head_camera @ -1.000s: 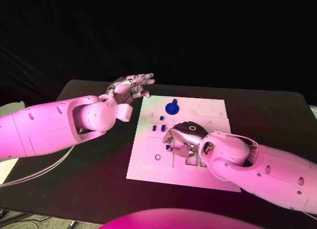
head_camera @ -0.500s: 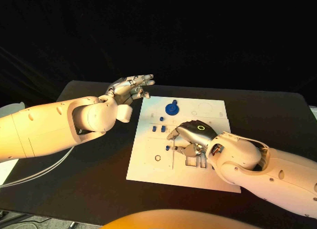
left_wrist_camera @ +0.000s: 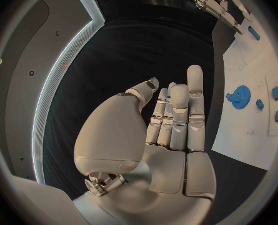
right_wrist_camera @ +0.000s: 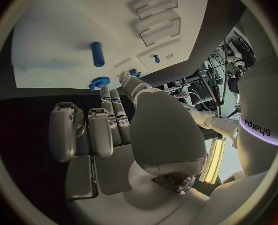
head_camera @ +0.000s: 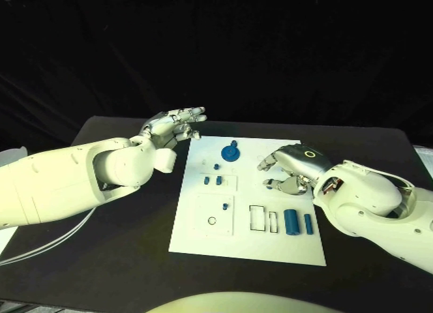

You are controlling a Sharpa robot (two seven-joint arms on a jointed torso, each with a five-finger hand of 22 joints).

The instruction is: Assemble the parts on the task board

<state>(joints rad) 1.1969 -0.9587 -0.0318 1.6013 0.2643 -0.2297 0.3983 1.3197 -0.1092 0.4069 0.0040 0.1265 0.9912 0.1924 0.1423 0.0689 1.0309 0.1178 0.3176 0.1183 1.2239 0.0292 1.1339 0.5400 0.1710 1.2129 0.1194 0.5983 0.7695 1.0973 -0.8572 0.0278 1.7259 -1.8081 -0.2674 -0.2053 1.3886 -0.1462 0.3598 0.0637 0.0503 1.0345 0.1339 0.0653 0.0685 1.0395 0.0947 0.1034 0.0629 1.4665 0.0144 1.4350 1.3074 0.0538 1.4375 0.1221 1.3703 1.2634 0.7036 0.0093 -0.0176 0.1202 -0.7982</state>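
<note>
The white task board [head_camera: 203, 235] lies in the middle of the black table. On it are a blue gear [head_camera: 231, 152] at the far end, small blue pieces [head_camera: 212, 178] below the gear, and two blue cylinders [head_camera: 291, 222] lying side by side near the board's right edge. My right hand [head_camera: 290, 171] hovers over the board's right edge, fingers loosely bent, with nothing in them. In the right wrist view, the right hand [right_wrist_camera: 108, 135] faces the board [right_wrist_camera: 58, 30] and a blue peg [right_wrist_camera: 98, 54]. Beyond the board's far left corner my left hand [head_camera: 175, 121] is raised, fingers spread and empty; the left wrist view shows the left hand [left_wrist_camera: 173, 120] beside the gear [left_wrist_camera: 241, 94].
Two empty rectangular slots [head_camera: 265, 218] lie left of the cylinders. A small ring [head_camera: 212, 220] and a tiny blue peg [head_camera: 225, 205] sit on the board's near left. Black table surrounds the board on all sides.
My right hand has lifted off the board's near slots and drawn back toward its right edge, uncovering the two blue cylinders. The left hand has held still.
</note>
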